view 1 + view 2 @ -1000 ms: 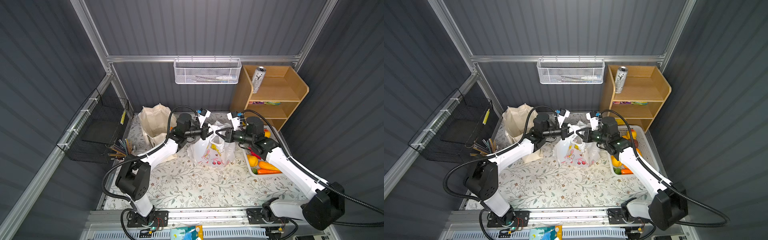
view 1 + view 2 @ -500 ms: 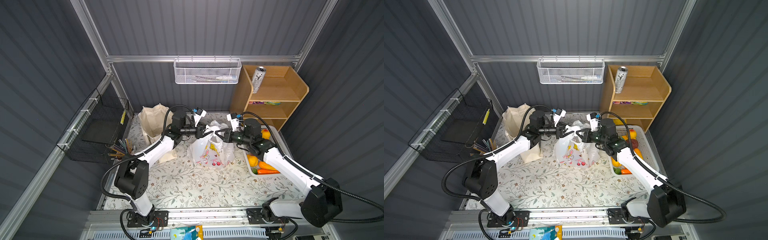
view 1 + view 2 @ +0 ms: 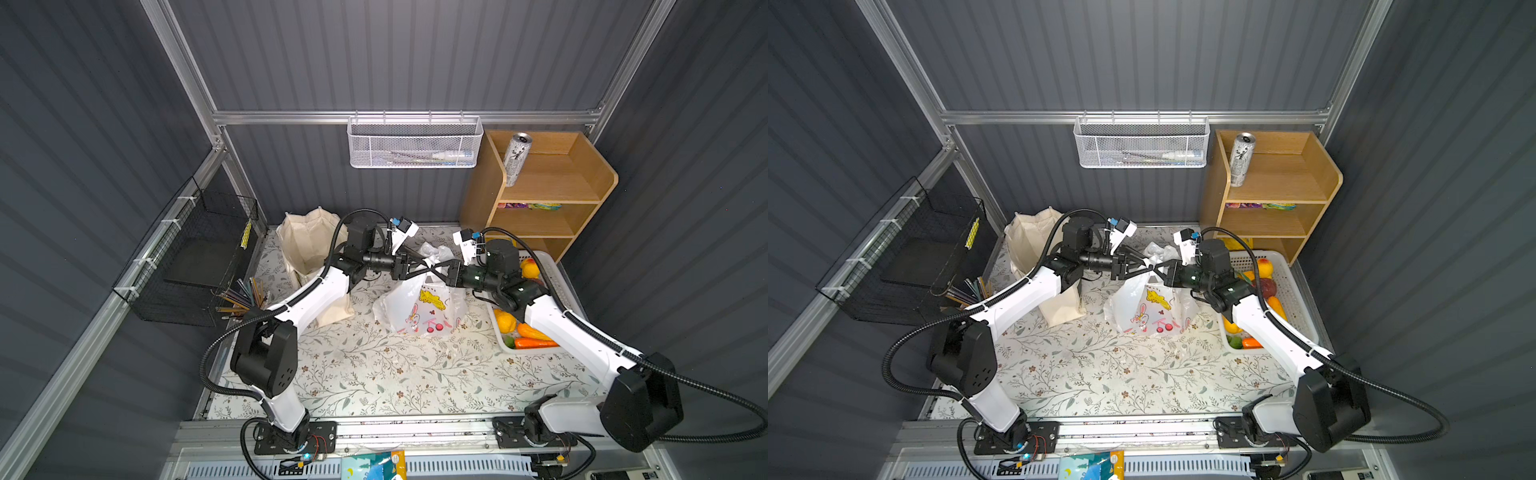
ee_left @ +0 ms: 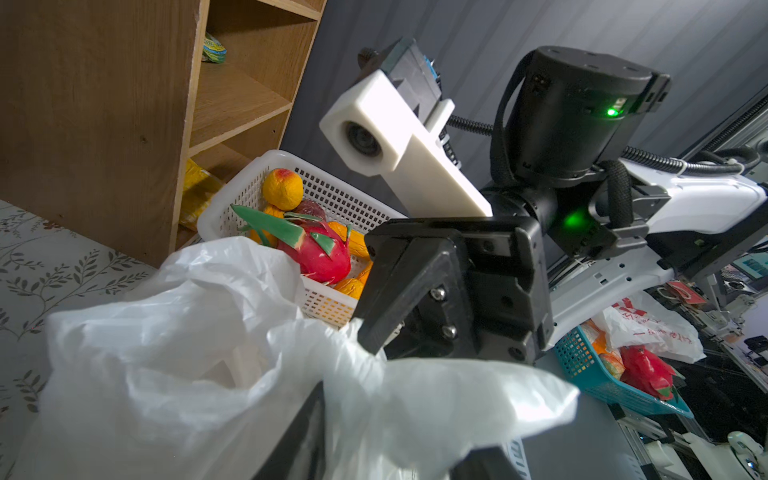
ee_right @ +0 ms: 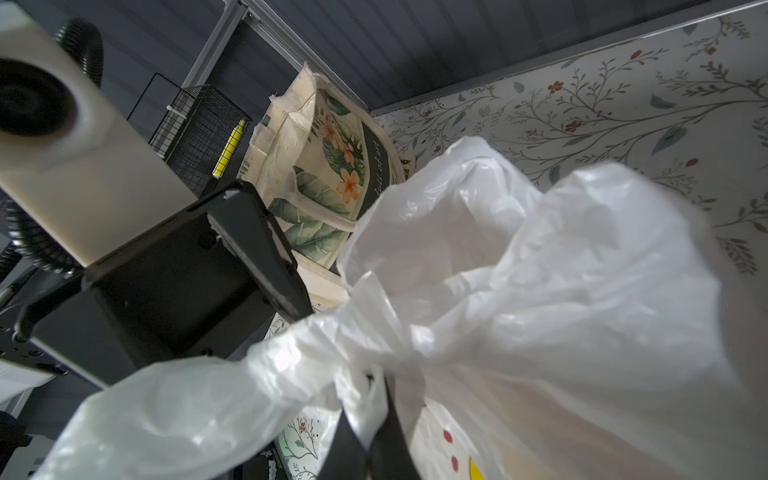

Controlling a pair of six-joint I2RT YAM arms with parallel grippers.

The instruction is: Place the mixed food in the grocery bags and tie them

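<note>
Floral tabletop [image 3: 374, 374]: plastic bag [image 3: 417, 309] upright, centre.
Left gripper [image 3: 423, 267] jaws parted, bag plastic between; right gripper [image 3: 441, 270] pinched onto twisted bag plastic.

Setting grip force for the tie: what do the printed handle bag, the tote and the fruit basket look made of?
Printed handle bag: thin plastic film, glossy, translucent, finely crinkled. Tote: likely cream canvas, matte, visible stitched seams, stiff folds. Fruit basket: probably rigid moulded plastic, smooth white, regular slots.
</note>
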